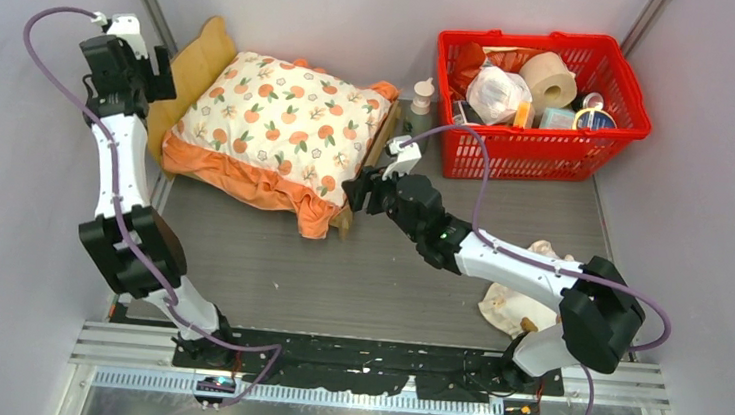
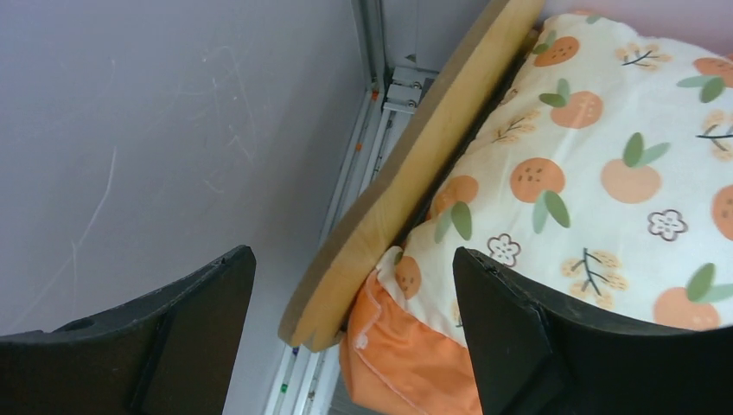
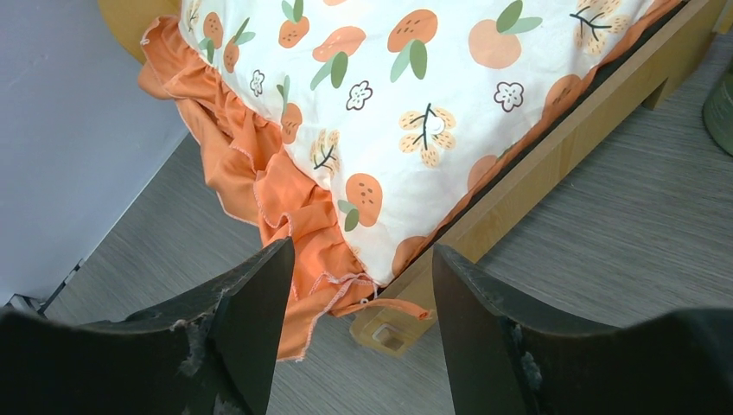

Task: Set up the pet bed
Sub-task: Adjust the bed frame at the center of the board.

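The pet bed (image 1: 198,64), a light-wood frame with a wavy headboard, stands at the back left by the wall. The cream orange-print cushion (image 1: 286,120) with orange ruffles lies in it and hides its base. My left gripper (image 1: 161,81) is open and empty, hovering at the headboard (image 2: 415,164), whose end sits between its fingers. My right gripper (image 1: 357,189) is open and empty just above the bed's near foot corner (image 3: 393,324); the side rail (image 3: 553,164) and hanging ruffle (image 3: 285,216) show between its fingers. The small cream pillow (image 1: 516,301) lies on the table under my right arm.
A red basket (image 1: 534,147) with a paper roll, packets and tins stands at the back right. A small bottle (image 1: 421,102) stands between the bed and the basket. Grey walls close in left, right and back.
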